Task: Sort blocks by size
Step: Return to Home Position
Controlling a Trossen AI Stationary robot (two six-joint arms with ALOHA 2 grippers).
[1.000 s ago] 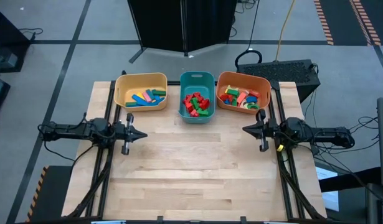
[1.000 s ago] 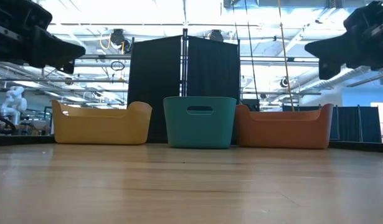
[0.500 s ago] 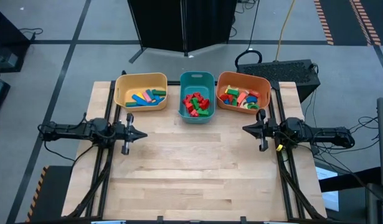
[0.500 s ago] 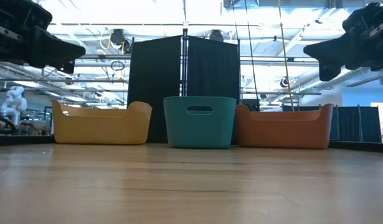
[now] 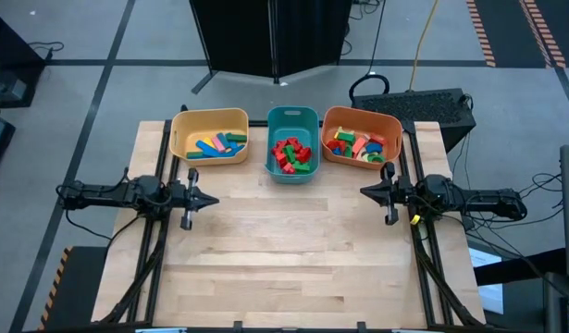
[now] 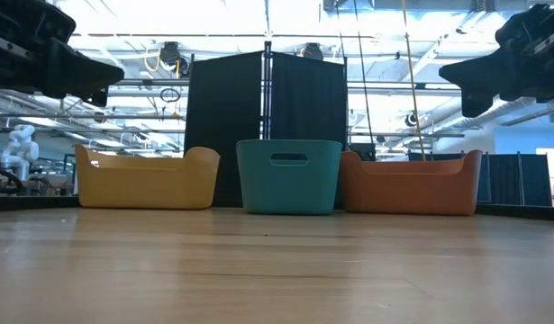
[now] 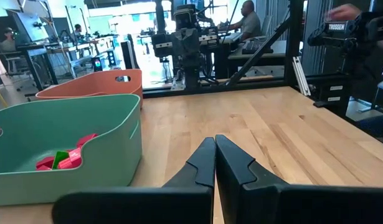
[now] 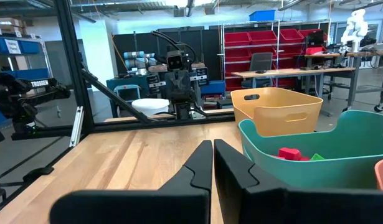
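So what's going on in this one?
Neither arm is handling anything. The left end effector and right end effector sit shut and empty at opposite sides of the table, pointing toward each other. All visible blocks lie in the bins at the far edge: long bars in the yellow bin, small red and green pieces in the teal bin, mixed bricks in the orange bin. None is on the tabletop, so sorting looks finished.

The wooden table [image 5: 293,250] bears a yellow bin [image 6: 146,184], teal bin [image 6: 288,180] and orange bin [image 6: 412,189], perhaps touching.
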